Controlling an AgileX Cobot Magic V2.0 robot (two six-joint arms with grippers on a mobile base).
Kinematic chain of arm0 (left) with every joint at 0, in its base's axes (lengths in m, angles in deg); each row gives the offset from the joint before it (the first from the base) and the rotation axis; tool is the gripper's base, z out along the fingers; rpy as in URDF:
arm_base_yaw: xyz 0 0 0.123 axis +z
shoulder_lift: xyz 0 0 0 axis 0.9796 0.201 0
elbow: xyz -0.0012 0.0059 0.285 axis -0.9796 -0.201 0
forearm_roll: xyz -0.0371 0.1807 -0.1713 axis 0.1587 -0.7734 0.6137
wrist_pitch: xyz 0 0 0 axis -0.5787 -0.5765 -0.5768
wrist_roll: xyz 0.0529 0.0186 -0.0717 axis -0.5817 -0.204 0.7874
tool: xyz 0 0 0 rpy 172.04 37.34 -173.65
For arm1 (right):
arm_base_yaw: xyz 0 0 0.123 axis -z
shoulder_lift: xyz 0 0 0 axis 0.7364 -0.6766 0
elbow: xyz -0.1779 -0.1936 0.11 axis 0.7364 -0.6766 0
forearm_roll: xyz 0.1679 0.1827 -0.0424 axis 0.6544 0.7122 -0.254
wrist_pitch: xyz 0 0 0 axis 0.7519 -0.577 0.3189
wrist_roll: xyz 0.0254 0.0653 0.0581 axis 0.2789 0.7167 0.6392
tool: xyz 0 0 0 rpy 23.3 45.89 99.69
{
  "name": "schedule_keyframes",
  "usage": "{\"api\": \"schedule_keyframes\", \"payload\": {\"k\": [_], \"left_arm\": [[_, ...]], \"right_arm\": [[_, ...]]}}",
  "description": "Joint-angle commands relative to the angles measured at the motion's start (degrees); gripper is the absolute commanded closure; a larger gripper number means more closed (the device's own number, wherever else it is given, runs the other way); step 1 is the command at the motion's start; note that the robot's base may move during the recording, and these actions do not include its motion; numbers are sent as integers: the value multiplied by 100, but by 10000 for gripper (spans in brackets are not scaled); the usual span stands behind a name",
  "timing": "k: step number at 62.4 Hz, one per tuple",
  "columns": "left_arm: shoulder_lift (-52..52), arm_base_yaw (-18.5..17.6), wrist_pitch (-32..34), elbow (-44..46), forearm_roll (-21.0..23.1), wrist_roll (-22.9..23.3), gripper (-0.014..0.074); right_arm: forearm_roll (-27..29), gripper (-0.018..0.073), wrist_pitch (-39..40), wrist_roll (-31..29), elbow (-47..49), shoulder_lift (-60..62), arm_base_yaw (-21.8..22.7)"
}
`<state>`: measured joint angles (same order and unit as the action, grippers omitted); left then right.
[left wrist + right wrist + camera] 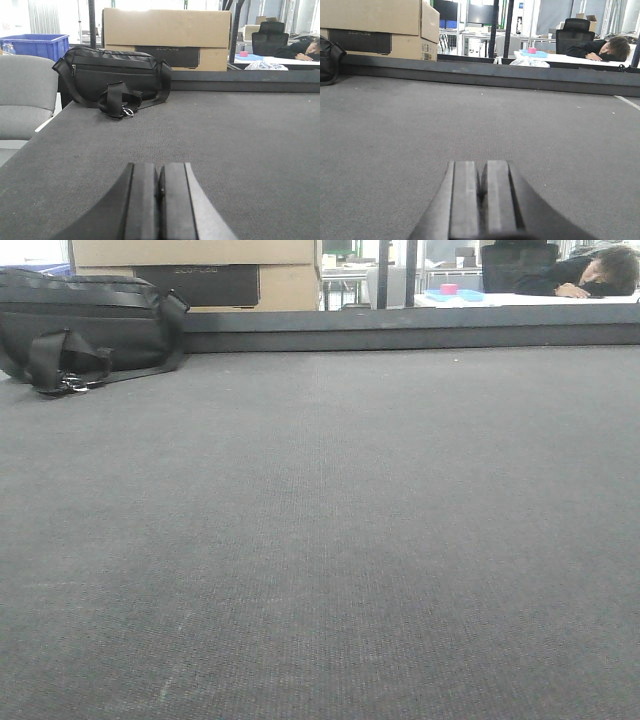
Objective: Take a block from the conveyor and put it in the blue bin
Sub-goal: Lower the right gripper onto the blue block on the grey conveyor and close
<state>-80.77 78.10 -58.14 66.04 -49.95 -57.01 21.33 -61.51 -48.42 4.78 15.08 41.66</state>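
Note:
The dark grey woven conveyor belt (320, 540) fills the front view, with its darker raised rail (410, 328) along the far edge. No block shows on the belt in any view. A blue bin (35, 46) stands beyond the belt's far left corner in the left wrist view. My left gripper (159, 167) is shut and empty, low over the belt (225, 140). My right gripper (483, 165) is shut and empty, low over the belt (470, 115). Neither gripper shows in the front view.
A black strap bag (85, 325) lies on the belt's far left; it also shows in the left wrist view (112, 80). Cardboard boxes (167, 37) stand behind the rail. A grey chair (25, 95) stands left of the belt. A person (600, 49) rests at a desk beyond.

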Motion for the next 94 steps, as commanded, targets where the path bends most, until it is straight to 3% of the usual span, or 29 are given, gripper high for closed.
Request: {"api": "schedule_keyframes", "payload": {"k": [1, 59, 68, 74, 84, 94], "left_arm": [[-23, 8, 105, 10, -20, 22, 707], [-23, 8, 143, 10, -49, 8, 707], [-23, 8, 143, 10, -22, 8, 707], [-23, 8, -1, 433, -22, 8, 707], [-23, 8, -996, 1568, -22, 8, 707], [603, 8, -2094, 2887, -22, 8, 707]], "right_arm": [[1, 721, 111, -5, 2, -17, 1], [1, 721, 241, -5, 2, -17, 1], [1, 721, 972, -5, 2, -17, 1], [1, 721, 959, -5, 265, -17, 1], [1, 721, 116, -5, 1449, -17, 1], [1, 721, -1657, -5, 3008, -717, 1]]}}
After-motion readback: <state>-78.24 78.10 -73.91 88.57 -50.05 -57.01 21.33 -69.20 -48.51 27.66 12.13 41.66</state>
